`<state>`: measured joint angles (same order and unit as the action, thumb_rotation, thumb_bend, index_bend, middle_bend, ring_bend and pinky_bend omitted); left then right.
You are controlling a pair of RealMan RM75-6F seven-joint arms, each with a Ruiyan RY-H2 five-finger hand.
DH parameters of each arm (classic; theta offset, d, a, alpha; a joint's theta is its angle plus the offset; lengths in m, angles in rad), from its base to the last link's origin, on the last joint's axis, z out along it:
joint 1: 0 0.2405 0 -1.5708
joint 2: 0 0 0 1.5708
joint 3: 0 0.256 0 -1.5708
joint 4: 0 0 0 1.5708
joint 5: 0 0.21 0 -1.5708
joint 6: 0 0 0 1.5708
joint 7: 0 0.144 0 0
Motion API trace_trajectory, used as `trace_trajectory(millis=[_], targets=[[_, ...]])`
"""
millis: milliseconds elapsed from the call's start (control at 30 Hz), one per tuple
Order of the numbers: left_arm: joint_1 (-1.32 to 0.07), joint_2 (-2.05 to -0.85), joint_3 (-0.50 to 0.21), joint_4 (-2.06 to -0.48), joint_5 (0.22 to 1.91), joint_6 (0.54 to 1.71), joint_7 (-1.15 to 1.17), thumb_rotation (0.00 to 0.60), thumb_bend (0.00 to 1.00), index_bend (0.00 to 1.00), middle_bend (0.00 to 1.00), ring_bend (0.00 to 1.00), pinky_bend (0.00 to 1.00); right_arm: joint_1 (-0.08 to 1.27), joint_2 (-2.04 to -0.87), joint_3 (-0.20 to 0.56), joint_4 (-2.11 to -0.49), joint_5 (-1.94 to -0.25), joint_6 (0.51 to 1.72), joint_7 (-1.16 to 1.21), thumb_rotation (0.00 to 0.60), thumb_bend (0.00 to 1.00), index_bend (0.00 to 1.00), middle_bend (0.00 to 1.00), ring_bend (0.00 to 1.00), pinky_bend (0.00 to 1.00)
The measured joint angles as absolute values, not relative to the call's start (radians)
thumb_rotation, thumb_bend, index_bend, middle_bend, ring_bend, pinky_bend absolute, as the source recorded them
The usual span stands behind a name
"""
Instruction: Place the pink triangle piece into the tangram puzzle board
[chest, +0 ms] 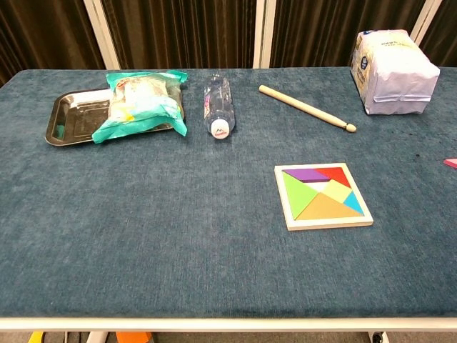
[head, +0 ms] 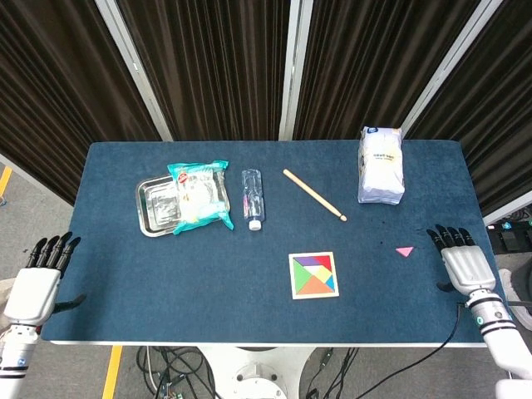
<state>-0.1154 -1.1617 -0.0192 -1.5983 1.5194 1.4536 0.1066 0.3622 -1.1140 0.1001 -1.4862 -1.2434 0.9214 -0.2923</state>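
Blue desk [head: 166, 283] under everything, with a white bag [head: 381, 165] at the far right corner, a steel tray [head: 154, 208] with a snack packet [head: 199, 194] across it at the left, then a bottle [head: 252, 198] on its side and a wooden stick [head: 314, 194] lying slantwise.

Puzzle board [head: 313, 274] near the front middle, nearly filled with coloured pieces; open slot too small to make out. Pink triangle [head: 405, 251] flat on the cloth, right of the board and apart from it.

Risks, as a judgement: thin flat piece on soft cloth, likely to slide away or tip out of a pinch; could also land askew on the frame and unsettle the neighbouring pieces.

Right hand [head: 465, 264] over the desk's right edge, fingers [head: 445, 238] spread and empty, triangle just beside them on the inner side, not touching. Left hand [head: 35, 287] off the left edge, fingers spread, holding nothing, well apart from everything.
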Motion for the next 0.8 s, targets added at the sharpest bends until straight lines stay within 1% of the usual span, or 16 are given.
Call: trace_trajectory(millis=[133, 267, 400, 500, 700, 800], targets=[[-0.118, -1.163, -0.018, -1.597, 1.516, 1.444, 0.109, 0.600, 0.00, 0.00, 0.00, 0.00, 0.00, 0.438, -1.155, 0.110, -1.418, -1.205, 0.823, -0.299, 0.600, 0.00, 0.03, 0.00, 0.00, 0.00], [-0.121, -1.165, -0.016, -1.593, 1.516, 1.437, 0.098, 0.600, 0.00, 0.00, 0.00, 0.00, 0.00, 0.485, -1.194, 0.113, -1.354, -1.218, 0.776, -0.255, 0.600, 0.00, 0.08, 0.00, 0.00, 0.00], [-0.122, -1.169, -0.014, -1.583, 1.512, 1.430, 0.090, 0.600, 0.00, 0.00, 0.00, 0.00, 0.00, 0.525, -1.234, 0.111, -1.299, -1.233, 0.738, -0.226, 0.600, 0.00, 0.09, 0.00, 0.00, 0.00], [-0.123, -1.171, -0.012, -1.579, 1.510, 1.426, 0.087, 0.600, 0.00, 0.00, 0.00, 0.00, 0.00, 0.539, -1.260, 0.108, -1.272, -1.230, 0.722, -0.211, 0.600, 0.00, 0.10, 0.00, 0.00, 0.00], [-0.125, -1.174, -0.011, -1.571, 1.508, 1.420, 0.081, 0.600, 0.00, 0.00, 0.00, 0.00, 0.00, 0.548, -1.294, 0.102, -1.232, -1.227, 0.719, -0.174, 0.600, 0.00, 0.17, 0.00, 0.00, 0.00], [-0.127, -1.175, -0.011, -1.571, 1.512, 1.420, 0.081, 0.600, 0.00, 0.00, 0.00, 0.00, 0.00, 0.555, -1.303, 0.098, -1.217, -1.230, 0.714, -0.157, 0.600, 0.08, 0.21, 0.00, 0.00, 0.00]])
